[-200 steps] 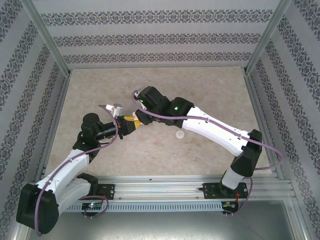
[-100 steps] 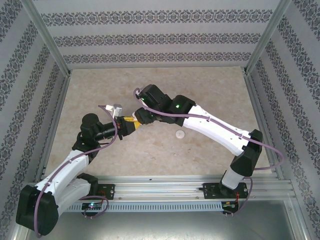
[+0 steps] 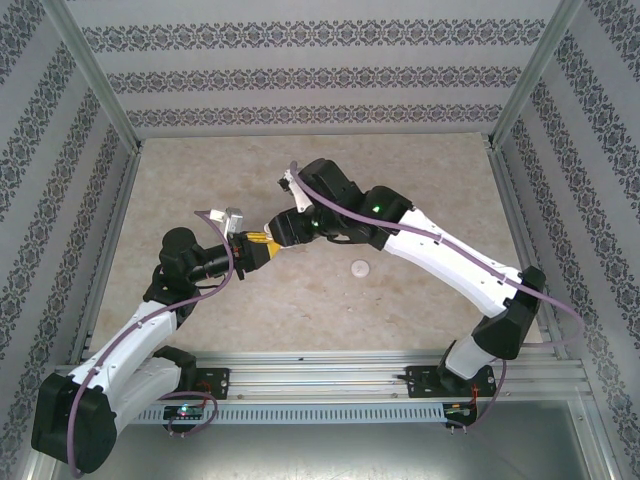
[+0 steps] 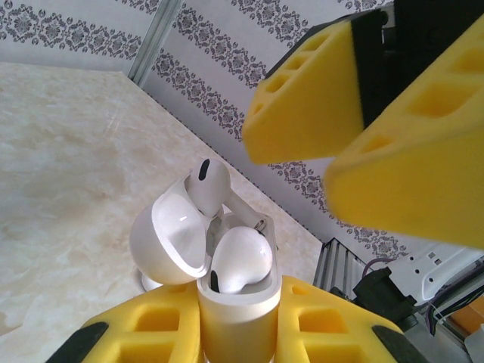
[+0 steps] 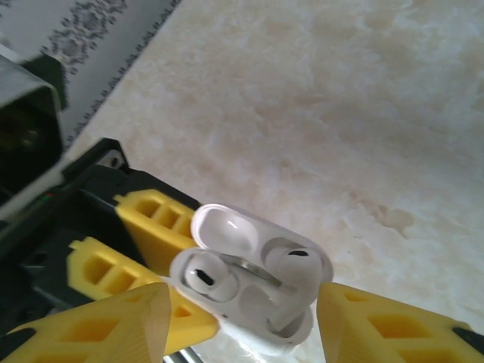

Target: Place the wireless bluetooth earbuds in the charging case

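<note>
Clenching glossy rounded charging case (image 4: 234, 306), lid (image 4: 170, 234) open — left gripper (image 4: 236, 340); right gripper (image 5: 242, 318) released — smooth white earbuds (image 4: 240, 261) inside

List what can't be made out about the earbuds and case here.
Left wrist view: stem of one earbud, sunk inside the charging case, so full seating is unclear.
Left wrist view: case bottom, clamped between left fingers and cut by the frame edge.
Top view: white disc, too small to identify.
</note>
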Tool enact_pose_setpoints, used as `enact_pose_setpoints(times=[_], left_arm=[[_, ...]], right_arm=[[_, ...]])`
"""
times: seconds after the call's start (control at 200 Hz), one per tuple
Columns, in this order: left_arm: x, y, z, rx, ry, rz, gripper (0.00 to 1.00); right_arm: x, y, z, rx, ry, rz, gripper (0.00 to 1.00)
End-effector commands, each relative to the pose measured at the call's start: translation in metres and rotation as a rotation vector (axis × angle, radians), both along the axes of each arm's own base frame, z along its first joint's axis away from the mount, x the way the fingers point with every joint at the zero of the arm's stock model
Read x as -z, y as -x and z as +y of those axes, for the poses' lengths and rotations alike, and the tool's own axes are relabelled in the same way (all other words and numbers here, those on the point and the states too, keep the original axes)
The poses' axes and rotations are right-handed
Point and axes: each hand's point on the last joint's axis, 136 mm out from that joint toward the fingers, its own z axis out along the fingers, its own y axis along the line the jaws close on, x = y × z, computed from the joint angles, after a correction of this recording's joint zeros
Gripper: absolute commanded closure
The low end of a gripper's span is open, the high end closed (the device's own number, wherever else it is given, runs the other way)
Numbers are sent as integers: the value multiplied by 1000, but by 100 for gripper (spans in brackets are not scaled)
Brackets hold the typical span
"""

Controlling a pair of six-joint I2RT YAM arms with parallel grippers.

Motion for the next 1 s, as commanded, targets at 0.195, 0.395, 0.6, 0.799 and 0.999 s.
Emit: enact_pose_setpoints(times=[0.195, 0.395, 0.6, 0.799, 0.999], left_arm=[[-19, 12, -5, 50, 22, -146, 86], [-21, 13, -6, 69, 9, -209, 85], [-20, 14, -9, 98, 6, -237, 85], [-18, 13, -10, 103, -11, -254, 85], [-16, 15, -11, 113, -15, -255, 85]], right_arm=[[-16, -1, -9, 51, -122, 67, 46], [-18, -7, -22, 101, -198, 110, 48], [-11, -5, -24, 100, -177, 128, 50], [-8, -5, -21, 91, -170, 143, 50], [-1, -9, -24, 104, -119, 146, 52]])
